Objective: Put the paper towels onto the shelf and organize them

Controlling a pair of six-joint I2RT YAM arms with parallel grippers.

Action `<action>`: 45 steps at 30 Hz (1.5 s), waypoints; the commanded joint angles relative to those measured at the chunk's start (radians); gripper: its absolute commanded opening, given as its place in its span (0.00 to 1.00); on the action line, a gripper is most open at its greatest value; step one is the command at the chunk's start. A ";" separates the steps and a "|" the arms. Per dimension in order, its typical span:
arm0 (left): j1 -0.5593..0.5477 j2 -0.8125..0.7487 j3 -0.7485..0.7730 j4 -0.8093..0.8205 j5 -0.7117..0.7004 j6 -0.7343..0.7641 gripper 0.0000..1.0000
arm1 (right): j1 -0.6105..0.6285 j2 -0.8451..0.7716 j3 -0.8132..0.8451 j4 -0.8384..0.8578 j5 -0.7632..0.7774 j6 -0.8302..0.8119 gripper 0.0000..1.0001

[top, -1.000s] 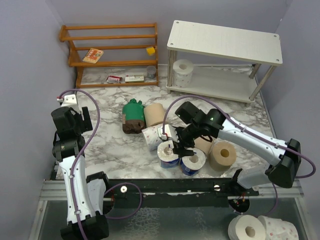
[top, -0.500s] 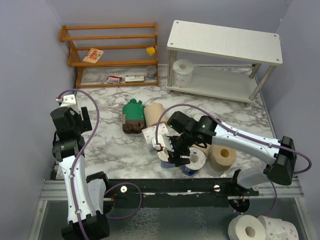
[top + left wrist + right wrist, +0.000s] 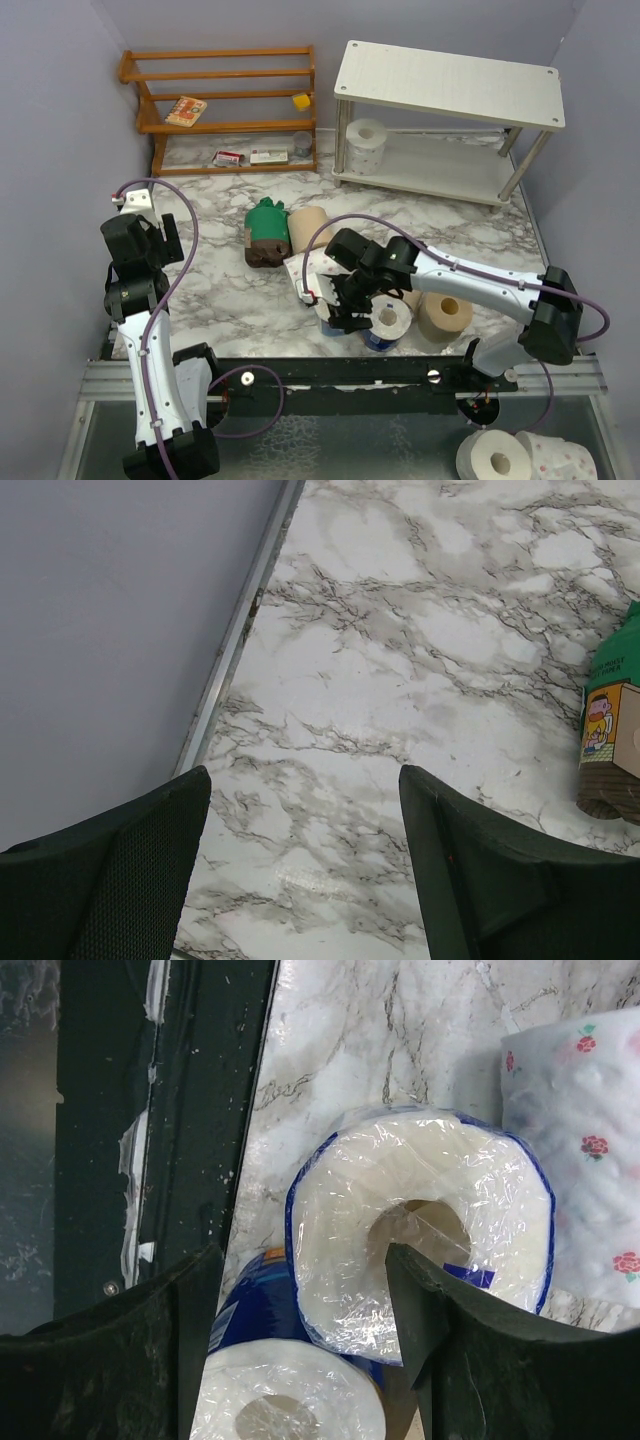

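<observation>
The white shelf (image 3: 450, 82) stands at the back right, with one white roll (image 3: 367, 143) on its lower board. On the marble lie a green-wrapped pack (image 3: 266, 230) (image 3: 610, 720), a tan roll (image 3: 310, 228), a pink-dotted roll (image 3: 300, 268) (image 3: 590, 1150), two blue-wrapped rolls (image 3: 388, 320) and another tan roll (image 3: 445, 312). My right gripper (image 3: 335, 305) (image 3: 300, 1260) is open and straddles the wall of one blue-wrapped roll (image 3: 420, 1240), one finger over its core. The second blue-wrapped roll (image 3: 290, 1410) stands just to the right. My left gripper (image 3: 158, 233) (image 3: 305, 775) hangs open over bare marble.
An orange-brown wooden rack (image 3: 225, 100) with small items stands at the back left. The dark rail (image 3: 350, 375) (image 3: 200, 1080) runs along the near table edge, close to the right gripper. Two more rolls (image 3: 520, 455) lie below the table at bottom right. The left wall (image 3: 110, 610) is near.
My right arm has swung left and toward the near edge, coming down over the blue-wrapped roll. The left arm has stayed still.
</observation>
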 commanded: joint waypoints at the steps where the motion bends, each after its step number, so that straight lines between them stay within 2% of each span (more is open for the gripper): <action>1: 0.007 -0.002 -0.003 0.017 0.016 0.005 0.79 | 0.007 0.024 -0.015 0.047 0.025 -0.004 0.67; 10: 0.007 -0.001 -0.004 0.018 0.015 0.005 0.79 | 0.006 0.023 -0.061 0.081 0.041 -0.005 0.67; 12: 0.007 0.000 -0.005 0.017 0.016 0.005 0.79 | 0.007 0.023 -0.069 0.090 0.045 -0.005 0.63; 16: 0.007 0.001 -0.004 0.018 0.016 0.005 0.79 | 0.007 0.031 -0.072 0.089 0.052 -0.005 0.41; 17: 0.007 0.001 -0.005 0.019 0.015 0.005 0.79 | 0.008 0.031 -0.075 0.089 0.053 -0.006 0.39; 18: 0.007 0.001 -0.004 0.018 0.015 0.005 0.79 | 0.008 0.032 -0.079 0.090 0.054 -0.007 0.32; 20: 0.007 0.000 -0.005 0.018 0.013 0.005 0.79 | 0.007 0.032 -0.090 0.098 0.063 -0.007 0.08; 21: 0.007 -0.001 -0.005 0.018 0.013 0.005 0.79 | 0.007 0.034 -0.096 0.102 0.067 -0.006 0.01; 30: 0.007 -0.002 -0.005 0.018 0.012 0.005 0.79 | 0.009 -0.005 -0.124 0.117 0.130 -0.009 0.01; 37: 0.007 0.000 -0.005 0.017 0.012 0.005 0.79 | 0.001 -0.175 0.015 -0.024 0.291 -0.076 0.01; 40: 0.007 0.004 -0.004 0.018 0.011 0.004 0.79 | -0.044 -0.188 0.095 -0.082 0.319 -0.089 0.01; 45: 0.006 0.000 -0.004 0.017 0.011 0.003 0.79 | -0.186 -0.244 0.085 -0.018 0.380 -0.162 0.01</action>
